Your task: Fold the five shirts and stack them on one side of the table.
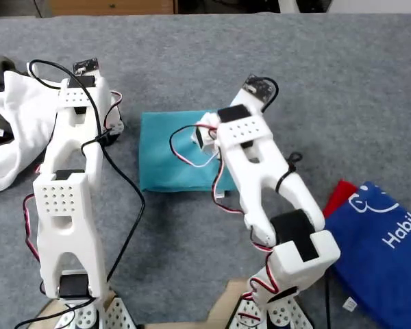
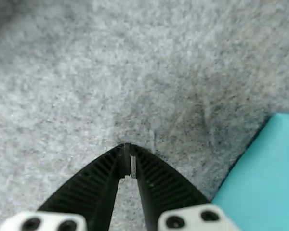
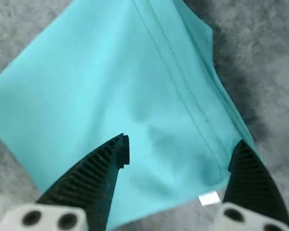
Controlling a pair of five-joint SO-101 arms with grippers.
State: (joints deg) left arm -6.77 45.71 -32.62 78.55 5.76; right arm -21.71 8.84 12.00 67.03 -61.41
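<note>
Grey felt-covered surface (image 1: 342,82), with 2 arms mounted at its near edge.

1. The teal shirt (image 1: 166,154) lies flat at mid-surface, folded to a near-square block with no marked long axis. A stitched hem runs along 1 edge, and a small white label (image 3: 209,198) shows at a corner.
2. The right claw (image 3: 182,144) hangs directly over the teal shirt (image 3: 111,86), jaws spread wide and gripping nothing. Both tips sit above cloth near the hemmed edge.
3. The left claw (image 2: 126,154) is clenched on nothing, over bare felt just beside the teal shirt (image 2: 265,183), off its edge on the side toward the white shirt.
4. An unfolded white shirt (image 1: 14,130) lies well apart from the teal shirt, beyond the left arm. A blue shirt (image 1: 383,253), overlapping a red shirt (image 1: 339,195), lies well apart on the opposite side.

Assessment: the right arm is the nearer one. Any grasp on the teal shirt falls to it, straight down at the hemmed edge.
</note>
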